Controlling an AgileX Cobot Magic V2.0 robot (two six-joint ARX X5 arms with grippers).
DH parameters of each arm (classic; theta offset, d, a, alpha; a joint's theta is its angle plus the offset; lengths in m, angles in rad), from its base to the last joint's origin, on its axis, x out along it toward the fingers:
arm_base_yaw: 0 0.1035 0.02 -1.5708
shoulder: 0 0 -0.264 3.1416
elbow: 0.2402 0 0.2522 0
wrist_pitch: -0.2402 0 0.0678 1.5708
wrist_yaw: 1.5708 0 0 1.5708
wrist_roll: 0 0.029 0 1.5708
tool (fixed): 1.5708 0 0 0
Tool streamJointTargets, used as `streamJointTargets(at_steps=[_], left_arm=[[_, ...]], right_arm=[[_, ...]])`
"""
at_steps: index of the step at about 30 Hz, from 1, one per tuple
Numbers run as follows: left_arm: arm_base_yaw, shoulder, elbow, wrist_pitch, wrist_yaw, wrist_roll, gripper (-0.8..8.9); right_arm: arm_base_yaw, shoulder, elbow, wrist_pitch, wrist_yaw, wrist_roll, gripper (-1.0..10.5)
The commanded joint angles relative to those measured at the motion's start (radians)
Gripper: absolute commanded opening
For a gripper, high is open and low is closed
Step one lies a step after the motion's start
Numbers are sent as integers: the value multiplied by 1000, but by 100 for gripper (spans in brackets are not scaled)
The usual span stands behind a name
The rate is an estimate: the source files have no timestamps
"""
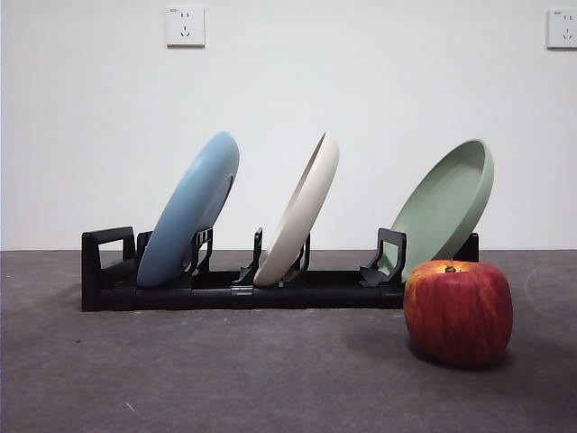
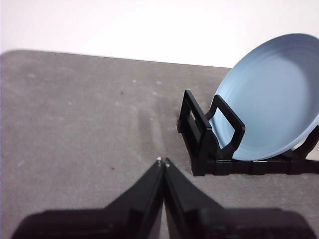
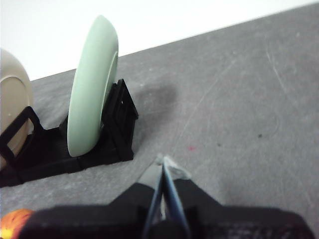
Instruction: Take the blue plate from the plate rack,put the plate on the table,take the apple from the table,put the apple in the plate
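Note:
The blue plate [image 1: 191,209] [image 2: 271,97] leans in the left slot of the black plate rack [image 1: 225,290] [image 2: 207,139]. On the dark grey table [image 1: 225,379], in front of the rack's right end, sits the red apple [image 1: 458,311], of which only a sliver [image 3: 14,222] shows at the corner of the right wrist view. My left gripper [image 2: 162,162] is shut and holds nothing, hovering over bare table beside the rack's left end. Shut and empty as well, my right gripper [image 3: 163,162] hangs over the table near the rack's right end. Neither arm shows in the front view.
A cream-white plate [image 1: 300,212] [image 3: 12,104] stands in the rack's middle slot and a sage-green plate [image 1: 446,203] [image 3: 92,87] in the right slot. White wall with two sockets [image 1: 185,26] lies behind the table.

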Motion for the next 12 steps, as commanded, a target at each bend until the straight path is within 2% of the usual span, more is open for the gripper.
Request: streamJointTargets(at_steps=[1,6,9,12], left_arm=[[3,24,29,9,4,-69,-6],[3,130,127,2,28,-75,-6],[3,227,207,-4,35,-74,-6],[3,342,296,-3,85,-74,-6]], right_arm=[[1,34,36,11,-2,55,-16],[1,147,135,11,-6,55,-16],[1,238,213,10,-51,54,-16],[1,338,298,9,-103,50,-16]])
